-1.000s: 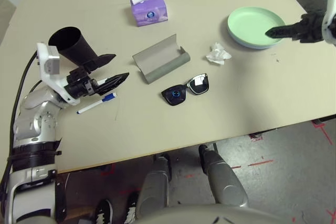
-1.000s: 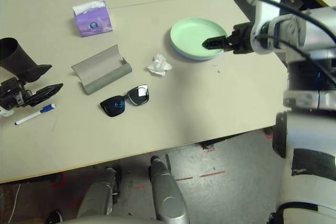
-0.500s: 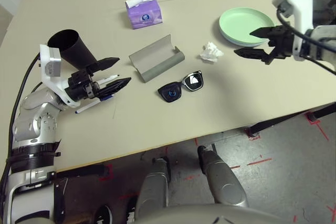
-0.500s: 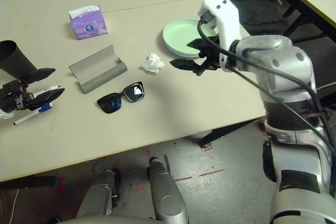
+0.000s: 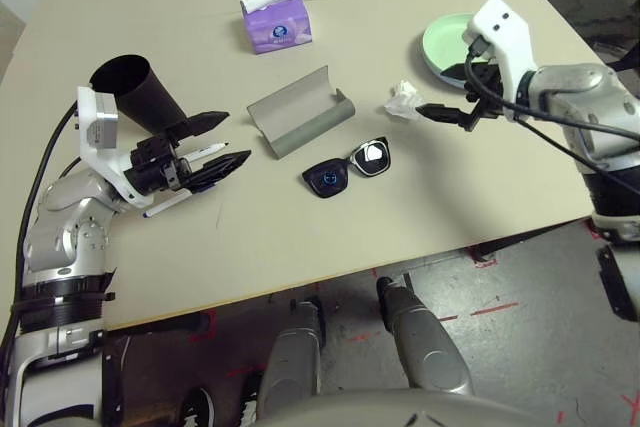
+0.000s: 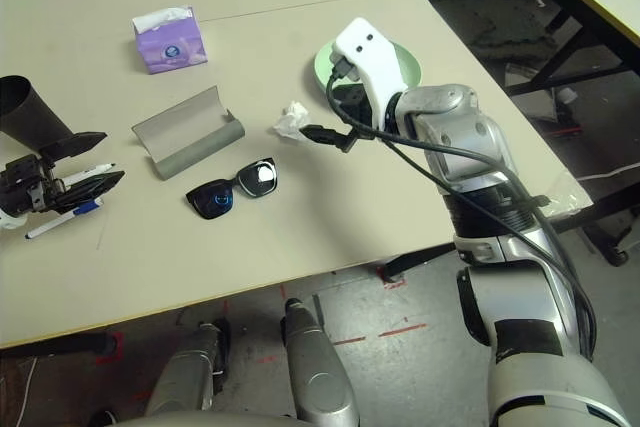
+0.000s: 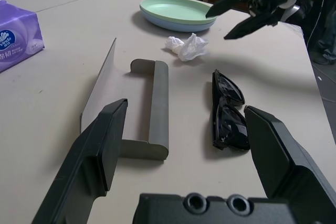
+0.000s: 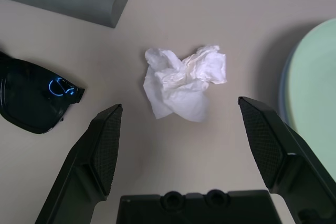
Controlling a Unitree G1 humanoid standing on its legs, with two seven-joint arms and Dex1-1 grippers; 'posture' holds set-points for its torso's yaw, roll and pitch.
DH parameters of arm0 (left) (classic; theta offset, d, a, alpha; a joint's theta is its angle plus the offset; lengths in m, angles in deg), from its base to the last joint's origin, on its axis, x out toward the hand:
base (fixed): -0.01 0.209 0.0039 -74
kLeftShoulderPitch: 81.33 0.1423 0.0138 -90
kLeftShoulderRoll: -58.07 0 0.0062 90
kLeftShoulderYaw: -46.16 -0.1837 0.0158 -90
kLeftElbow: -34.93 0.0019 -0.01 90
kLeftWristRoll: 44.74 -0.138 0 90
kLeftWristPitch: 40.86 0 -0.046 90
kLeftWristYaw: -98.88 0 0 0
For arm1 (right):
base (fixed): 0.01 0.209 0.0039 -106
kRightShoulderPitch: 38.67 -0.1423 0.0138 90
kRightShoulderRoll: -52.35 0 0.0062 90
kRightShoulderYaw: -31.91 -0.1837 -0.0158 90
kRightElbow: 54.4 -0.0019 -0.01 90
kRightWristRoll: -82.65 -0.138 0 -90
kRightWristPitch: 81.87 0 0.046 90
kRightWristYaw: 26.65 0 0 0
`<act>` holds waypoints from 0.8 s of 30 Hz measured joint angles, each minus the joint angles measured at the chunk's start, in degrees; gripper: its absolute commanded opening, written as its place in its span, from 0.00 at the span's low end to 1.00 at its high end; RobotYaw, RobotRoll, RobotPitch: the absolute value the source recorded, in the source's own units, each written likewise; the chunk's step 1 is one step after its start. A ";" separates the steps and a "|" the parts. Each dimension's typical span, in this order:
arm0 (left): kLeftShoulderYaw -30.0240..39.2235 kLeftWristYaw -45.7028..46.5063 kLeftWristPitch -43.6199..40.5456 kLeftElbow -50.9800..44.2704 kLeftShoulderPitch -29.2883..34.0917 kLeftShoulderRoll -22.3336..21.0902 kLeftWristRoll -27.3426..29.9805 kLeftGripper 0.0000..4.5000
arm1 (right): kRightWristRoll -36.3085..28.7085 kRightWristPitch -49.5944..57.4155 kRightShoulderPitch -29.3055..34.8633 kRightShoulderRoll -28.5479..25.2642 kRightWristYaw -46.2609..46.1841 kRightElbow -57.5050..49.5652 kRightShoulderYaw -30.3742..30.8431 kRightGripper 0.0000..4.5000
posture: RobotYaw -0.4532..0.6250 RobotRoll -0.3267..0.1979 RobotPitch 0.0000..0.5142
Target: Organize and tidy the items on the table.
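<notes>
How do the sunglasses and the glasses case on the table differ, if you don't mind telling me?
The sunglasses are glossy black, while the glasses case is matte grey. The sunglasses are the smaller; the case is the bigger. The sunglasses have two lenses, whereas the case stands open. Both lie on the table.

The table (image 5: 330,237) was beige, with a seam across it. On it lay a tissue pack (image 5: 276,21), a case (image 5: 301,113), sunglasses (image 5: 347,167), a tissue (image 5: 405,100), a cup (image 5: 138,91), two markers (image 6: 64,217) and stacked plates (image 7: 176,13).
</notes>
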 measured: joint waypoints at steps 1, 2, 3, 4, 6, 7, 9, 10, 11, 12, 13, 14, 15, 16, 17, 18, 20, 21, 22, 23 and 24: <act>0.00 0.00 -0.04 -0.04 0.00 -0.05 0.00 1.00 | 0.53 -1.09 0.31 0.68 -0.02 1.00 0.16 1.00 | 0.24 0.62 0.53; 0.01 0.00 -0.07 -0.12 0.03 -0.09 0.00 1.00 | 1.01 -1.86 0.55 1.20 -0.02 1.86 0.42 1.00 | 0.24 0.62 0.53; 0.02 0.00 -0.10 -0.14 0.06 -0.15 0.00 1.00 | 1.43 -2.59 0.56 1.97 -0.17 2.87 0.46 1.00 | 0.24 0.62 0.53; 0.02 0.00 -0.13 -0.25 0.07 -0.15 0.00 1.00 | 1.93 -3.56 0.54 2.80 -0.53 4.19 0.48 1.00 | 0.24 0.62 0.53; 0.03 0.00 -0.18 -0.48 0.11 -0.20 0.01 1.00 | 2.76 -5.22 0.46 4.47 -0.93 6.78 0.56 1.00 | 0.25 0.62 0.54; 0.04 0.00 -0.29 -0.50 0.16 -0.22 0.01 1.00 | 3.28 -6.02 0.18 5.24 -1.08 8.09 0.57 1.00 | 0.25 0.62 0.54; 0.07 0.00 -0.52 -0.58 0.32 -0.33 0.02 1.00 | 4.02 -7.65 -0.81 6.68 -1.53 11.00 0.59 1.00 | 0.25 0.62 0.54; 0.06 -0.02 -0.60 -0.70 0.46 -0.44 0.00 1.00 | 4.43 -8.65 -1.66 7.45 -1.77 12.69 0.59 1.00 | 0.25 0.62 0.55; 0.05 -0.07 -0.61 -0.84 0.68 -0.61 -0.02 1.00 | 4.82 -9.68 -2.29 8.06 -2.03 13.88 0.57 1.00 | 0.25 0.62 0.55; 0.07 -0.08 -0.61 -0.90 0.93 -0.77 -0.02 1.00 | 5.13 -10.42 -2.89 8.60 -2.17 15.05 0.57 1.00 | 0.25 0.62 0.55; 0.07 -0.09 -0.64 -1.01 1.24 -0.83 -0.03 1.00 | 5.59 -11.52 -3.70 9.40 -2.57 16.79 0.55 1.00 | 0.25 0.62 0.55; 0.07 -0.09 -0.66 -1.15 1.41 -0.83 -0.02 1.00 | 5.79 -12.14 -3.99 9.78 -2.75 17.67 0.54 1.00 | 0.26 0.62 0.55; 0.09 -0.05 -0.69 -1.28 1.69 -0.84 -0.02 1.00 | 5.97 -12.93 -4.35 10.40 -3.00 18.97 0.46 1.00 | 0.26 0.62 0.55; 0.09 -0.03 -0.71 -1.47 1.86 -0.83 -0.01 1.00 | 6.14 -13.52 -4.53 10.97 -3.13 19.94 0.43 1.00 | 0.26 0.62 0.55; 0.09 0.01 -0.72 -1.77 2.00 -0.83 0.00 1.00 | 6.31 -14.03 -4.73 11.39 -3.20 20.86 0.42 1.00 | 0.26 0.62 0.55; 0.09 0.04 -0.73 -2.01 2.09 -0.83 0.00 1.00 | 6.42 -14.48 -4.93 11.77 -3.30 21.76 0.42 1.00 | 0.26 0.62 0.55; 0.14 0.20 -0.73 -2.41 2.23 -0.83 0.01 1.00 | 6.67 -15.06 -5.23 11.91 -3.37 22.69 0.38 1.00 | 0.27 0.62 0.55; 0.21 0.34 -0.73 -2.45 2.29 -0.83 0.02 1.00 | 6.78 -15.22 -5.38 11.90 -3.38 23.04 0.24 1.00 | 0.27 0.62 0.55; 0.25 0.49 -0.73 -2.46 2.34 -0.84 0.03 1.00 | 6.86 -15.39 -5.46 11.90 -3.37 23.35 0.12 1.00 | 0.27 0.62 0.54; 0.27 0.59 -0.73 -2.50 2.37 -0.84 0.04 1.00 | 6.95 -15.53 -5.50 11.90 -3.33 23.65 -0.01 0.91 | 0.27 0.62 0.54; 0.29 0.68 -0.73 -2.56 2.43 -0.84 0.06 1.00 | 7.09 -15.59 -5.50 11.90 -3.21 23.86 -0.08 0.86 | 0.27 0.62 0.54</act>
